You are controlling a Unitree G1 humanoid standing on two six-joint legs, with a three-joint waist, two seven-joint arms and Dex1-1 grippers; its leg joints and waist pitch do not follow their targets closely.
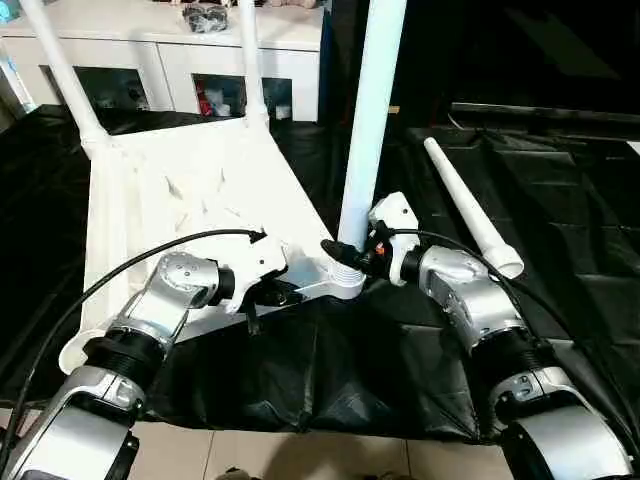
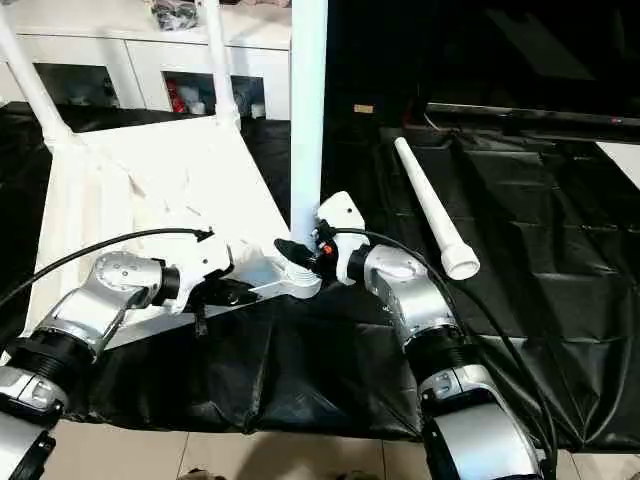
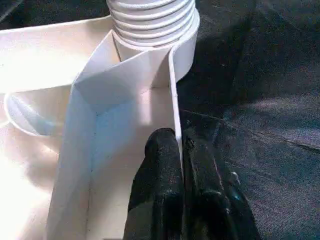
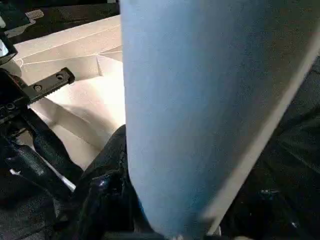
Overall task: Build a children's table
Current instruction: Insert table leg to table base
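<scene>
At the far left a white cabinet (image 1: 170,60) with glass doors stands against the wall; some dark object (image 1: 205,17) lies on its top; in front of it a black sheet (image 1: 330,370) covers the floor, and pale tiles (image 1: 300,455) show at its near edge. On the sheet the white tabletop (image 1: 190,200) lies upside down, its ribbed underside up; two legs (image 1: 60,70) already stand in the far corner sockets. The left gripper (image 1: 268,295) is at the near rim of the tabletop; in the left wrist view its black fingers (image 3: 160,175) are pressed together on the thin rim wall, one inside and one outside. Just to the right, a third leg (image 1: 370,120) stands upright in the near corner socket (image 1: 340,280); the right gripper (image 1: 345,255) is clamped on the lower part of this leg, just above the socket. Further right, a fourth leg (image 1: 470,210) lies loose on the black sheet, well apart from the tabletop. Behind it, a dark low piece of furniture (image 1: 540,110) stands along the far edge of the sheet.
</scene>
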